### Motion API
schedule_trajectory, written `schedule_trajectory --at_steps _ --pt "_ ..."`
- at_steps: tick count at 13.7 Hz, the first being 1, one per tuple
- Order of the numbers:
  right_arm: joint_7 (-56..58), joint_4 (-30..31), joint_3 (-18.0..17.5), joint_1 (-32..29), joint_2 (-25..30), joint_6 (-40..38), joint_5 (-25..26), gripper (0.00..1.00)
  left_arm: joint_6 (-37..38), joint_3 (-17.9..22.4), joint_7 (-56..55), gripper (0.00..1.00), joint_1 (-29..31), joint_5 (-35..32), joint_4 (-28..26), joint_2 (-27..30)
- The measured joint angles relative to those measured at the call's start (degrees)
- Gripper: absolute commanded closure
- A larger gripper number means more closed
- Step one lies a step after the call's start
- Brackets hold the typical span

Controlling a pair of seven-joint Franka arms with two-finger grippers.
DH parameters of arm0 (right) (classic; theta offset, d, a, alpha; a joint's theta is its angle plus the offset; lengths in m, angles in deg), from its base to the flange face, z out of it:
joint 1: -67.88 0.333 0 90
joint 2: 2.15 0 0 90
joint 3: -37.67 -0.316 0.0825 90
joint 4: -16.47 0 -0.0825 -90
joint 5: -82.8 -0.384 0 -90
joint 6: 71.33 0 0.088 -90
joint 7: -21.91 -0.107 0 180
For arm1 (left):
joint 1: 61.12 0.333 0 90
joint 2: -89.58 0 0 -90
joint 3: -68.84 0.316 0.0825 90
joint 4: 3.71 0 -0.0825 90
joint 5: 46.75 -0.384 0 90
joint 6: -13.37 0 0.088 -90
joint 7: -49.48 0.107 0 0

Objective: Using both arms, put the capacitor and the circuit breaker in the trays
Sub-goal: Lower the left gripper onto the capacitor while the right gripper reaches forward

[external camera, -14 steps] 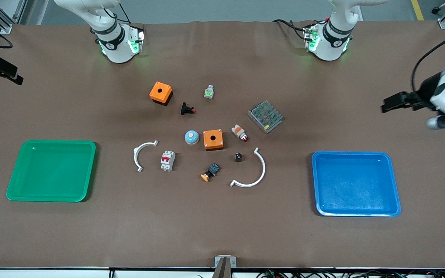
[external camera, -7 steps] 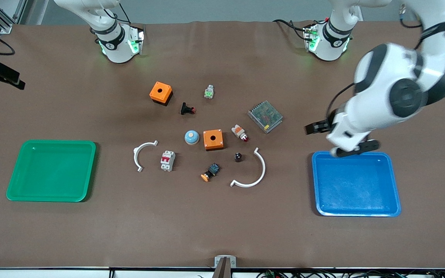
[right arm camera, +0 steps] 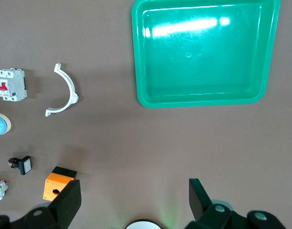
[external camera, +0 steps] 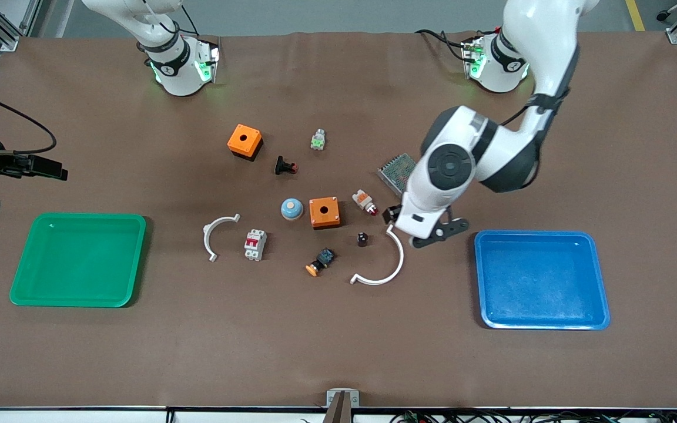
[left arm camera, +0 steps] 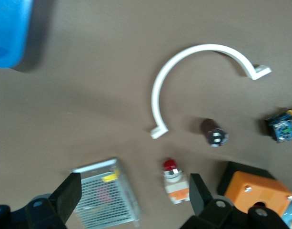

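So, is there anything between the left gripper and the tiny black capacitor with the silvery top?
Nothing visible blocks it. The open left gripper hangs over one end of the large white curved plastic clip; the tiny black silvery-topped capacitor stands free on the brown table beside that end.

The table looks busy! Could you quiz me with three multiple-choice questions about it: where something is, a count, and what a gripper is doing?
1. The capacitor lies:
A. in the blue tray
B. on the table beside the larger white arc
C. on an orange box

2. How many orange boxes with a round hole are there?
A. one
B. two
C. four

3. The left gripper is:
A. open and empty
B. shut on the circuit breaker
C. holding a tray

Answers:
1 B: it sits on the brown table next to the larger white arc; the blue tray holds nothing.
2 B: one orange box nearer the robots, another mid-table.
3 A: its fingers stand apart with nothing between them, over the table near the arc's end.
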Motion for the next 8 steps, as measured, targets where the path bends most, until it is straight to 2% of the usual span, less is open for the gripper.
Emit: schedule_trajectory --at_steps 5,8 --pt "0.2 0.2 -0.2 0.2 -0.1 2.0 -0.1 0.00 -9.6 0.1 -6.4 0.00 -3.0 -2.1 0.2 -5.2" --pt "-1.5 2.8 -0.5 0.8 -0.3 6.2 -3.0 0.00 -12.6 0.2 -8.3 0.00 -3.5 -3.9 2.0 -8.9"
